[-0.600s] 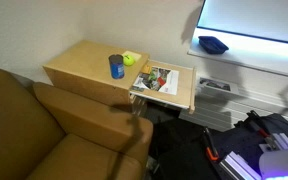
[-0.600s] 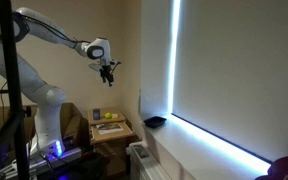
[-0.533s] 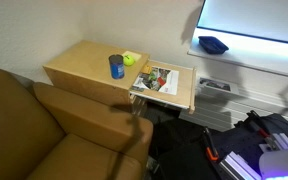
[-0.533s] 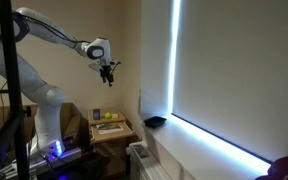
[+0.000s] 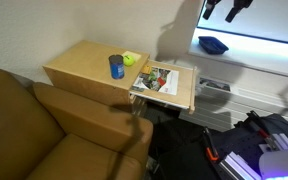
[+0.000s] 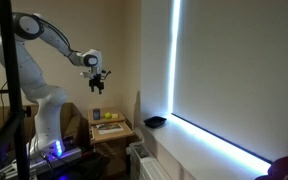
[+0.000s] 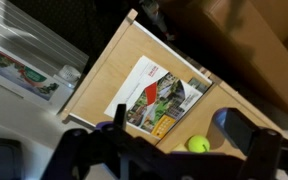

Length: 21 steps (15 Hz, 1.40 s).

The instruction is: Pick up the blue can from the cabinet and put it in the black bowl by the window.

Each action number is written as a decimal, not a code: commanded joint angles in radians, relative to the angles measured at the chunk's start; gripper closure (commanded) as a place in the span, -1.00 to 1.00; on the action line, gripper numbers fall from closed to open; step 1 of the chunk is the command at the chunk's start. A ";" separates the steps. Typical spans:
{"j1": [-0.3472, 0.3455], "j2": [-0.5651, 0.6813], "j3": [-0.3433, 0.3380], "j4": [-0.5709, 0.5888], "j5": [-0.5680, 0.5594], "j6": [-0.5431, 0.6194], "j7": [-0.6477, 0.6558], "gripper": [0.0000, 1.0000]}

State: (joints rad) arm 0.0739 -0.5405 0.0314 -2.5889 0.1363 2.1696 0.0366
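The blue can [image 5: 116, 67] stands upright on the light-tan cabinet [image 5: 84, 62], beside a yellow-green ball [image 5: 130, 59]. In the wrist view the can [image 7: 226, 124] is at the lower right, partly behind one finger, and the pulled-out drawer [image 7: 119, 75] fills the middle. The black bowl [image 5: 213, 44] sits on the pale sill under the window [image 5: 254, 18]; it also shows in an exterior view [image 6: 155, 122], beside the window [image 6: 224, 80]. My gripper [image 6: 97, 82] is open and empty, high above the cabinet [image 6: 112, 129]. It also shows at the top edge of an exterior view [image 5: 234, 8] and in the wrist view [image 7: 164, 142].
A colourful magazine [image 5: 156, 79] lies in the cabinet's pulled-out drawer, below the ball [image 7: 197, 144]. A brown sofa [image 5: 44, 130] stands against the cabinet. Cables and equipment lie on the floor [image 5: 254, 145].
The arm has swung down and back from the wall. The gripper is now lower and has come into an exterior view at the top edge. Can, ball and bowl have not moved.
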 commanded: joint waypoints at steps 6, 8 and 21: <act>0.177 0.142 0.266 0.020 -0.046 0.162 0.141 -1.00; 0.190 0.175 0.295 0.040 -0.055 0.168 0.165 -1.00; 0.269 0.785 0.274 0.687 -0.227 0.062 0.328 -1.00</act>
State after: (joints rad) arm 0.3083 0.1237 0.3220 -2.0697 -0.0184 2.3001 0.2868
